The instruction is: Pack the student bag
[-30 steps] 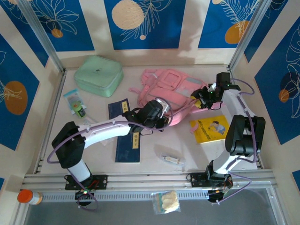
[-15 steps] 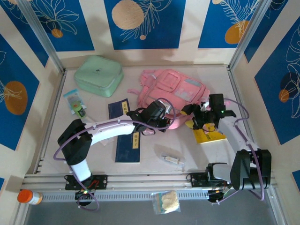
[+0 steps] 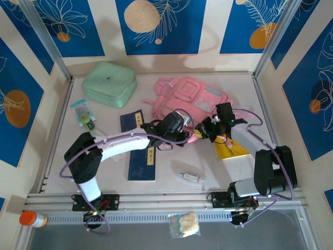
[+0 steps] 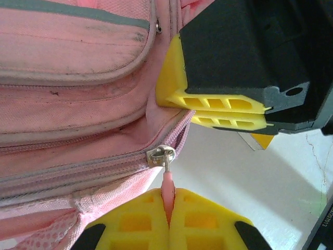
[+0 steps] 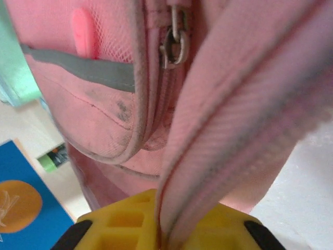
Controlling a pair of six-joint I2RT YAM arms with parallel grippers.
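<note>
Your bag (image 3: 190, 96) sits upper middle of the top view, with both arms at its lower edge. Your left gripper (image 4: 167, 205) is clenched on the pink zip pull (image 4: 167, 183). Your right gripper (image 5: 160, 232) is clamped on a fold of the bag's edge. There's bare table (image 3: 244, 88) right of the bag.

Tally: one student bag (image 3: 190, 96); to its left, one mint-green case (image 3: 109, 83) and one small clear packet (image 3: 83, 113); nearer than it, two blue booklets (image 3: 130, 122) (image 3: 139, 166), one yellow book (image 3: 234, 151), one slim wrapped item (image 3: 190, 177), one orange-capped bottle (image 3: 30, 219), one pale-filled pouch (image 3: 183, 225).
</note>
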